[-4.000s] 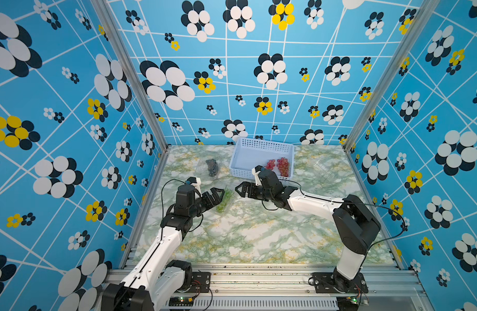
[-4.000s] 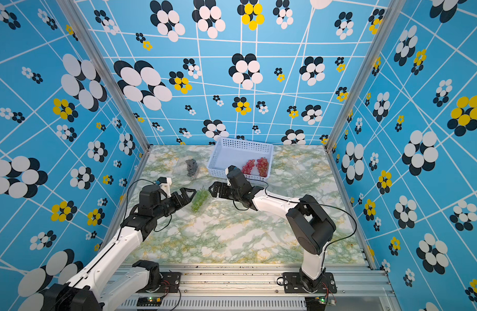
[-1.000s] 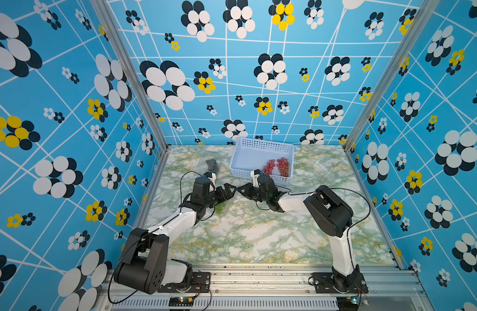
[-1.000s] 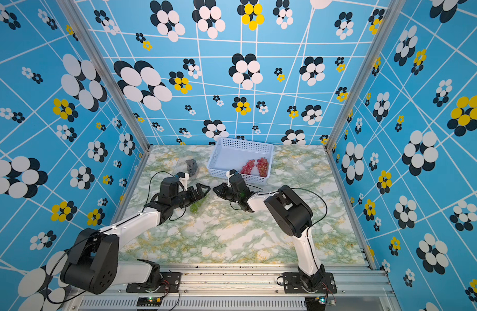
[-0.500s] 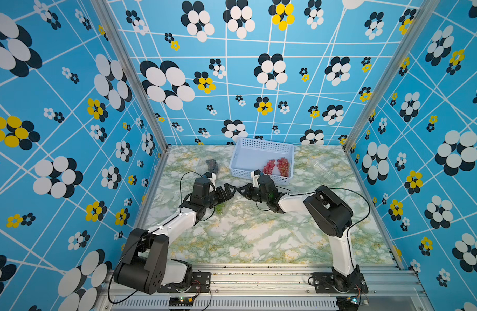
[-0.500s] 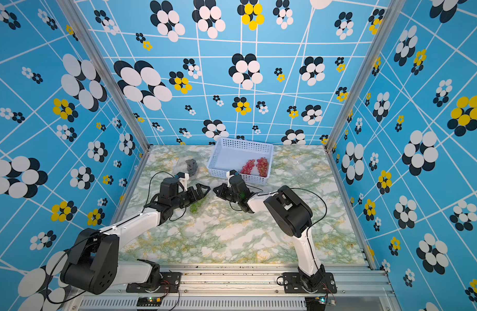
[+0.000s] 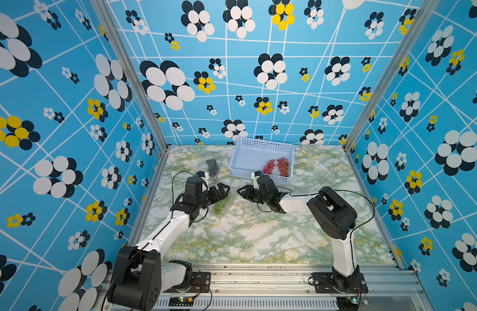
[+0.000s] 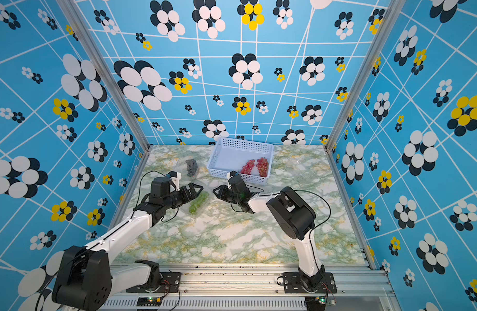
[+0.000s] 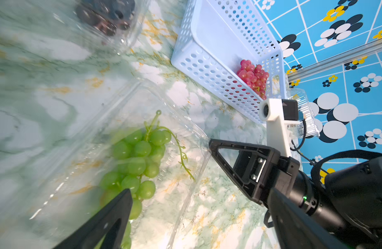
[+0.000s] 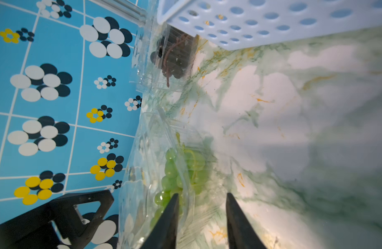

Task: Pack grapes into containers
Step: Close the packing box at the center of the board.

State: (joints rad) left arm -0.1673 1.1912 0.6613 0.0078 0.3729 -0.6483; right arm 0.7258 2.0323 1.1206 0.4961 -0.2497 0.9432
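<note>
In a top view the green grapes [image 7: 221, 206] lie near the basket [image 7: 261, 146], on its robot side – left gripper [image 7: 225, 192] spread wide by them, right gripper [image 7: 240, 194] parted, holding nothing. Left wrist: the bunch sits inside a clear container [image 9: 194, 131], lid looks open. Right wrist: fingertips [image 10: 170, 213] at its edge. I'd call this the lid-closing step – next needs a gentle fold-over.

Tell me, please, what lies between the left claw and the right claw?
The clear container holding the green grapes sits between left claw and right claw, as the right wrist view shows.
</note>
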